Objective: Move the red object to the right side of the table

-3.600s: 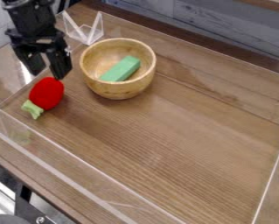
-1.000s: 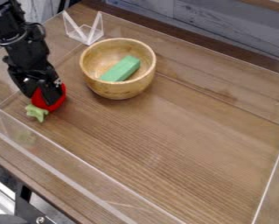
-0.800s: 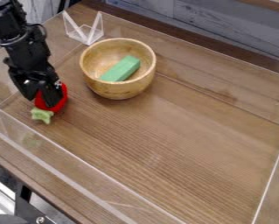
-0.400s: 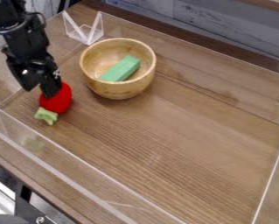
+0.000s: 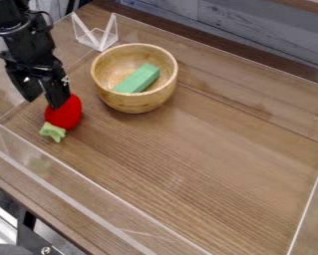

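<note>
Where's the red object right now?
The red object sits on the table near the left edge of the camera view, left of the wooden bowl, just under the open end effector.

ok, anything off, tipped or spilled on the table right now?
Nothing stands out. The red object lies intact near the table's left edge, under the open gripper. The wooden bowl sits upright with the green block inside. No spills or damage visible.
</note>
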Tool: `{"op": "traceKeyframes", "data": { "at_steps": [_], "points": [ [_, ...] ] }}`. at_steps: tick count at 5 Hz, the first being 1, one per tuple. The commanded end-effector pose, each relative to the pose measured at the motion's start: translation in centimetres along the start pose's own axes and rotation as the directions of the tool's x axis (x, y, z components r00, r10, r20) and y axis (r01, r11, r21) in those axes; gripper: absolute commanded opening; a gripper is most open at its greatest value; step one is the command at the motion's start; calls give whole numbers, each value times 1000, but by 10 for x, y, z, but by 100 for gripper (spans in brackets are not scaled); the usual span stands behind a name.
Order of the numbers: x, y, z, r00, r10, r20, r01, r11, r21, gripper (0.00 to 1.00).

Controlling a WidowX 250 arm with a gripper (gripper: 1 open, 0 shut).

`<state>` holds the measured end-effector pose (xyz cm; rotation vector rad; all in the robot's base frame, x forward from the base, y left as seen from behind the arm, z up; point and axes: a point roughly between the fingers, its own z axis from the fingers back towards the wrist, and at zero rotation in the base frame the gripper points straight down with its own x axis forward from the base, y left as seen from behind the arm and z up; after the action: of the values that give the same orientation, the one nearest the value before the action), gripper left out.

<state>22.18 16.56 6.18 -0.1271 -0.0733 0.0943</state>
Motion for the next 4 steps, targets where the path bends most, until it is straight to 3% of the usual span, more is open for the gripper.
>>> {"op": "traceKeyframes", "data": {
  "at_steps": [1, 3, 4],
  "points": [
    [6, 1, 15, 998, 25, 52, -28, 998, 49, 100],
    [-2, 16, 1, 997, 61, 46, -63, 996, 62, 100],
    [-3, 25, -16, 998, 46, 39, -48, 997, 67, 100]
  ]
}}
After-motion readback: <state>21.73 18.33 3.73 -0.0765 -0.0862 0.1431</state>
